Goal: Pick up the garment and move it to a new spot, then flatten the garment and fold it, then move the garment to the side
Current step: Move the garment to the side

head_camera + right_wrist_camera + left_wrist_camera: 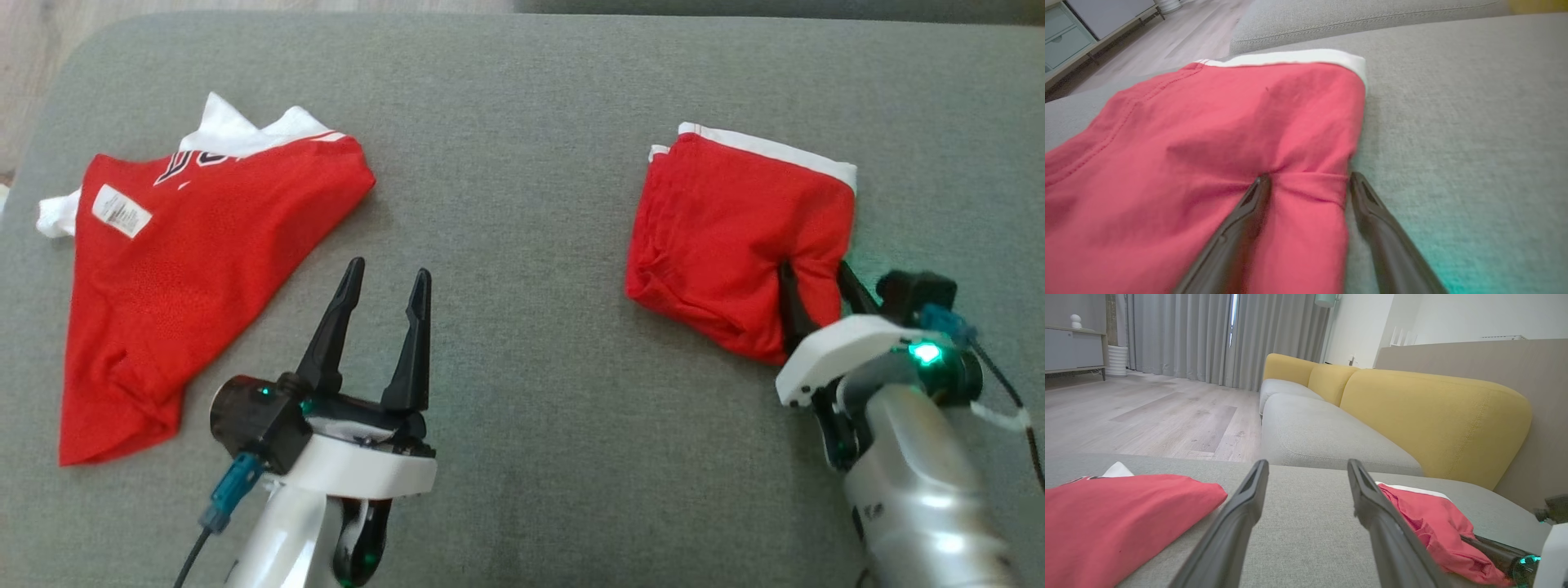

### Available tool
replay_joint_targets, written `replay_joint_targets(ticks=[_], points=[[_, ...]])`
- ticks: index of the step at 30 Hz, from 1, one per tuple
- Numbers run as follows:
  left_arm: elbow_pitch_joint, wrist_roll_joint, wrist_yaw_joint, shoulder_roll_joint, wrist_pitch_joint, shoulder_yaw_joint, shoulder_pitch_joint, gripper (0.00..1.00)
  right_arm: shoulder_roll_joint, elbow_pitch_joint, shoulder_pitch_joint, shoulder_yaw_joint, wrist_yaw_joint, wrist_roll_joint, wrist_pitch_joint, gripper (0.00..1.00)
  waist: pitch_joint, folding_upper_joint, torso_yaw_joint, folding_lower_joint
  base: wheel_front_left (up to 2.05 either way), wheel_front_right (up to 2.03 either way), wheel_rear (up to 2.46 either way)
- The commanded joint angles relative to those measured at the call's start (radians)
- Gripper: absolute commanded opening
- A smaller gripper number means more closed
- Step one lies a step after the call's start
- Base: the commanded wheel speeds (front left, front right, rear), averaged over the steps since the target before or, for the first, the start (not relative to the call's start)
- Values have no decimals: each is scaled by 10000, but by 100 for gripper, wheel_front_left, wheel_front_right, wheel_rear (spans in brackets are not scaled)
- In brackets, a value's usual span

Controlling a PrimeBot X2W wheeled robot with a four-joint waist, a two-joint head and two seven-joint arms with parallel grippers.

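On the right half of the grey cushion sits the folded red garment, a compact bundle with a white band along its far edge. It's lying flat, a bit rumpled at the near corner.

That near-right corner is where the right gripper is. From its own wrist view, the right gripper has its two fingers spread wide with a strip of the folded red garment between them. One finger presses down into the fabric, making a small pucker, and the other sits right at the cloth's edge on the cushion. So it's straddling the corner, not pinched shut on it.

The left gripper is roughly mid-cushion, between the two pieces of clothing and touching neither. Its fingers are apart with nothing between them, which is the same story from its wrist view.

Over on the left lies a red jersey, spread out loosely, with white trim at the top and a white label showing. It's well apart from the folded one.

Further out, the left wrist view catches a yellow backrest, wood floor and grey curtains.
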Motion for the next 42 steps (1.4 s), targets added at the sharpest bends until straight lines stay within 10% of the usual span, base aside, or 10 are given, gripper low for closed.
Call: replay_joint_targets(ticks=[1,2,17,31,42], points=[[-282,-85,15,39,-65,249,-360,100,72,83,-237,400,65,24,112,53,0,0,32,0,0,0,0],[-284,-89,15,39,-65,256,-354,100,72,233,-334,454,65,-48,31,0,3,0,41,0,0,0,0],[-433,-148,14,39,-65,320,-492,100,-307,204,-1270,163,65,-3762,-359,0,-237,0,-514,0,0,0,0],[-649,-349,19,39,-65,109,-855,100,-4682,1340,-2387,4746,65,-2000,823,0,-35,0,-362,0,0,0,0],[-750,-424,18,39,-65,94,-1071,100,-6696,1126,-3070,5486,65,-738,2080,0,482,0,-145,0,0,0,0]])
